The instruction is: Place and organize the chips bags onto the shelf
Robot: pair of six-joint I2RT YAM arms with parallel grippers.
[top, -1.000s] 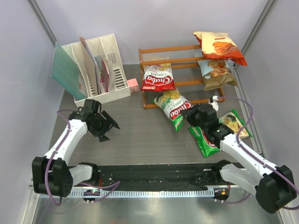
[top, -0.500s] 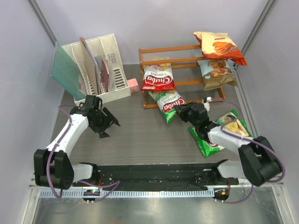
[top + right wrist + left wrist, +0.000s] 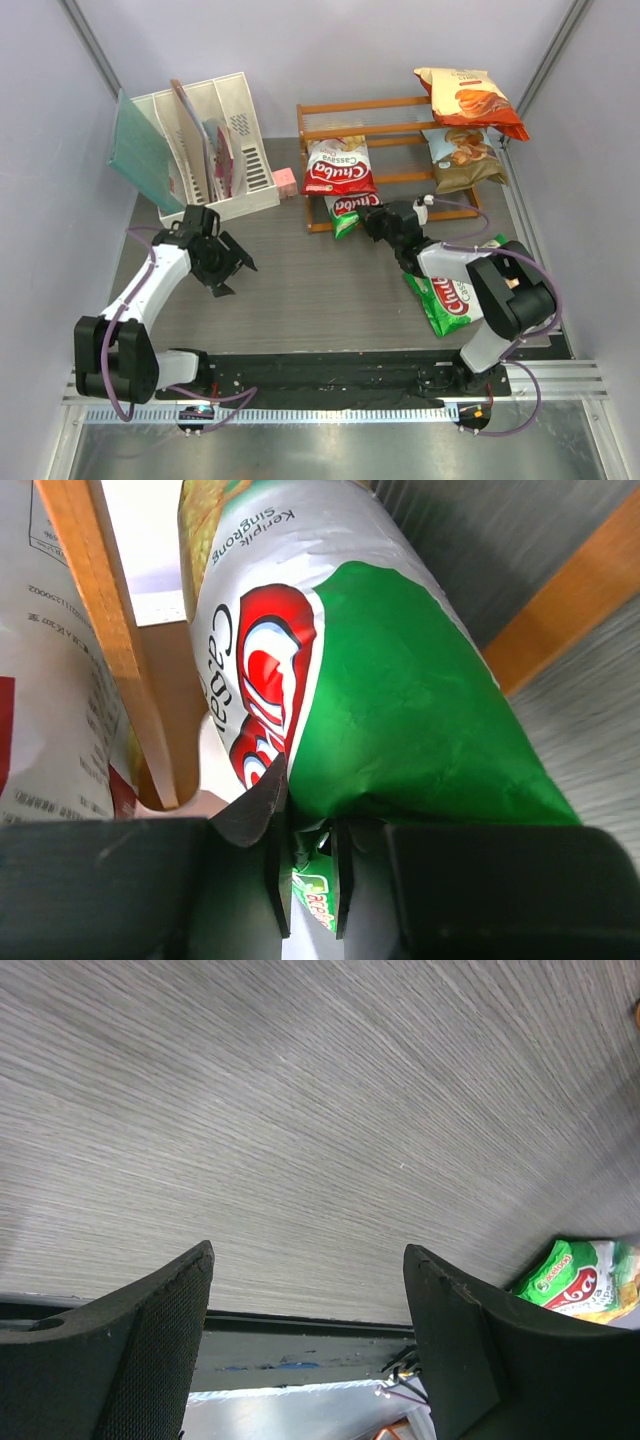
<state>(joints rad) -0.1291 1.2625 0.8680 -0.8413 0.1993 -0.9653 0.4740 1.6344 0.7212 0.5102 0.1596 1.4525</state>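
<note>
Five chips bags in all from above. Up on the shelf (image 3: pixel 360 104): cream and orange-red bag (image 3: pixel 468 98) on the top tier, hanging past the right end; light-blue and brown bag (image 3: pixel 462 155) just below it; red Chuba bag (image 3: pixel 338 165) leaning on the left half. Clamped by one edge in the right gripper (image 3: pixel 372 218): green bag (image 3: pixel 345 210), pushed into the bottom of the shelf just under the red one, largely hidden overhead by gripper and red bag. Hard to tell whether resting on a tier. Close up, far end cut off. Flat on the table (image 3: pixel 300 290), partly covered by the right arm: second green bag (image 3: pixel 445 305). Spread wide over bare table, holding nothing: left gripper (image 3: pixel 236 280).
</note>
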